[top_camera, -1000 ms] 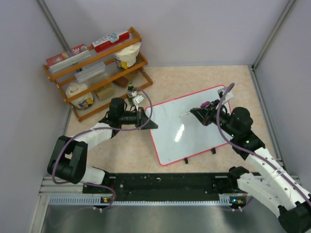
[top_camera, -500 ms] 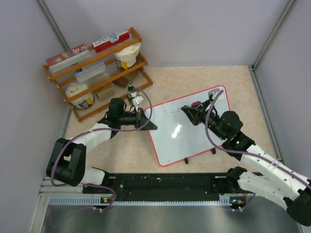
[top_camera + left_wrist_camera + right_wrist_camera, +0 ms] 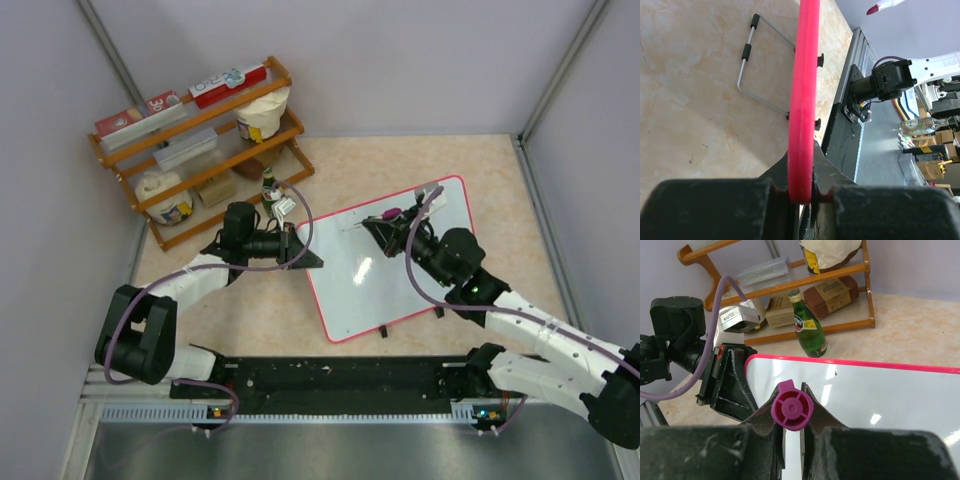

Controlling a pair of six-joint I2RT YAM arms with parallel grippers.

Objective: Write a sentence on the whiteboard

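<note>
Top: whiteboard (image 3: 370,300) sits mid-frame on the counter (image 3: 480,160), long axis running lower left to upper right. Left gripper (image 3: 303,255) is clamped on its left edge. Right gripper (image 3: 376,228) is over the upper half, closed tight on a marker (image 3: 392,214) with its tip pointing left; can't tell if it touches.
Left wrist: the red frame runs bottom to top, pinched between the fingers (image 3: 715,210). Wire stand (image 3: 760,65) upper left.
Right wrist: the marker's magenta end is low centre and gripped. Board surface lower right, green bottle (image 3: 809,327) above.
</note>
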